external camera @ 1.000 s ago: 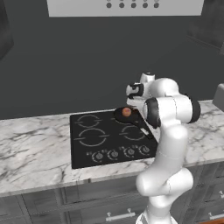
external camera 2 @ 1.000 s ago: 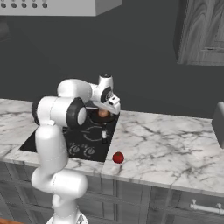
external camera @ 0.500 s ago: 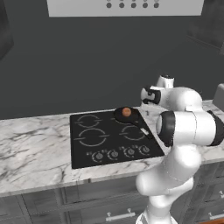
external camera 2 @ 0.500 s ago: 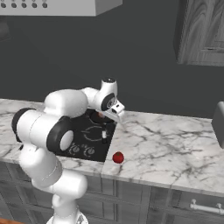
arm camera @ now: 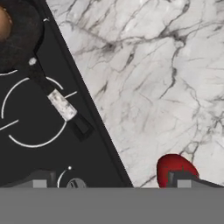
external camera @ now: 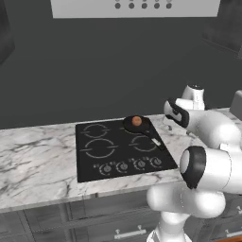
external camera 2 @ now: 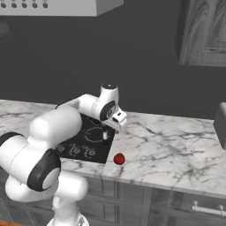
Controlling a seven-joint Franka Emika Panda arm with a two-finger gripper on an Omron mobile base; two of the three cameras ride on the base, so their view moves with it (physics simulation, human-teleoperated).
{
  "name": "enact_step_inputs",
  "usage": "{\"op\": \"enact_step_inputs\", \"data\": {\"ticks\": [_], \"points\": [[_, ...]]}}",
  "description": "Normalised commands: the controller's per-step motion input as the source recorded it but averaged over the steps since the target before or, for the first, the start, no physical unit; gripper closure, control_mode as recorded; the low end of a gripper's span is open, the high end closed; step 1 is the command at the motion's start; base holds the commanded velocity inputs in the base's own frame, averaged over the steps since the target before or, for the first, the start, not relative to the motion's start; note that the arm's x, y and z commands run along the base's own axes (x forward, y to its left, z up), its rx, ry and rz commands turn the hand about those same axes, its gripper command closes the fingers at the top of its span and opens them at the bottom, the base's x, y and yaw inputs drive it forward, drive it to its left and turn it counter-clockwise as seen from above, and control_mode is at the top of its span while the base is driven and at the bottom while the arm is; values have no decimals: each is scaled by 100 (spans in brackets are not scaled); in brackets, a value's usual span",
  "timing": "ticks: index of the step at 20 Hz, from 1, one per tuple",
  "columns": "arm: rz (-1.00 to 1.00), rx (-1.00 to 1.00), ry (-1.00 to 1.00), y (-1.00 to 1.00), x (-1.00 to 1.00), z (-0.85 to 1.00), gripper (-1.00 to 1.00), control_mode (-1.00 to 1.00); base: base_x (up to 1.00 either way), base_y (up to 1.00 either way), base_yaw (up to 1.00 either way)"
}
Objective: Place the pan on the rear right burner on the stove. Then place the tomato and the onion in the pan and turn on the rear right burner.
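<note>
The black pan (external camera: 132, 125) sits on the rear right burner of the stove (external camera: 113, 163), its handle (arm camera: 61, 104) pointing toward the front right. The brownish onion (external camera: 136, 121) lies inside the pan (arm camera: 19, 39), at the top left corner of the hand view. The red tomato (external camera 2: 118, 159) rests on the marble counter just right of the stove's front corner; in the hand view the tomato (arm camera: 174, 167) shows next to the right fingertip. My gripper (arm camera: 111, 181) hovers open and empty over the stove's right edge, between pan and tomato, also seen as the gripper (external camera 2: 120, 126).
A row of knobs (external camera: 131, 165) runs along the stove's front. Marble counter (external camera 2: 176, 141) stretches wide to the right, with a grey appliance (external camera 2: 220, 126) at its far end. A hood hangs above and a wall cabinet (external camera 2: 207, 31) at upper right.
The arm has swung right, away from above the pan toward the counter beside the stove. The onion stays in the pan and the tomato has not moved.
</note>
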Motion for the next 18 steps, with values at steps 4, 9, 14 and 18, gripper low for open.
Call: {"op": "enact_step_inputs", "data": {"ticks": [4,9,14,18], "points": [[0,0,0,-21,-48,0,-100,-100,0,0,0],[0,0,0,-32,-21,0,-100,-100,0,0,0],[0,0,1,-26,-36,0,-100,-100,0,0,0],[0,0,4,-20,-42,0,-100,-100,0,0,0]]}}
